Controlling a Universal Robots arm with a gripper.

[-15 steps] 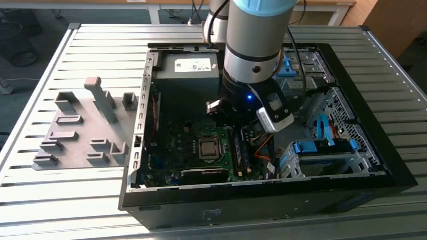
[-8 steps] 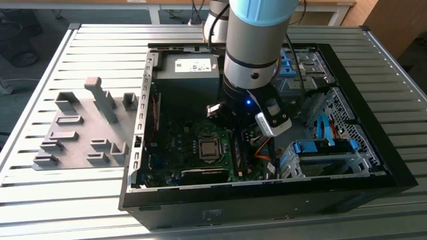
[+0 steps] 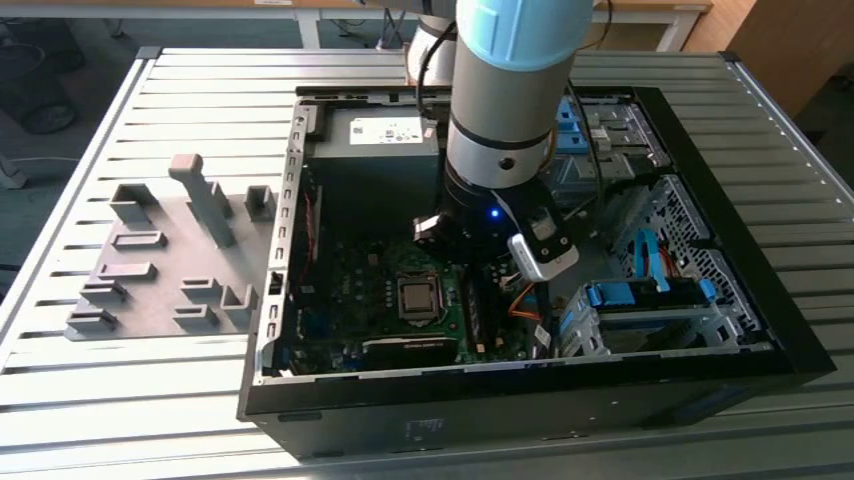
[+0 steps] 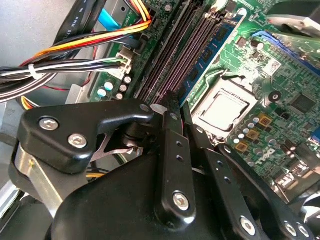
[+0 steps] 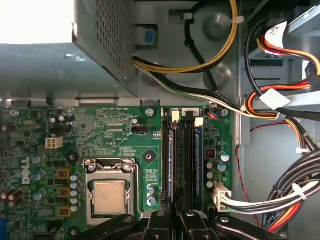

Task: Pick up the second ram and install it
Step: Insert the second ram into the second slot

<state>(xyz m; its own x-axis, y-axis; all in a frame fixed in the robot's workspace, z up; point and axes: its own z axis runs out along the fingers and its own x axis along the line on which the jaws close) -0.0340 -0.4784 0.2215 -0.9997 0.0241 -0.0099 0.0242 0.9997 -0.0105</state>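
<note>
The second ram looks to be standing in the slot beside the CPU socket, lined up right under the tool. Whether the tool is clamped on it or let go can't be told. In the exterior view, the tool is parked at roughly 1 o'clock from the socket, inside the case. If the board is pushed down tilted, one end could be left unlatched, and the cable bundle nearby could get snagged.
</note>
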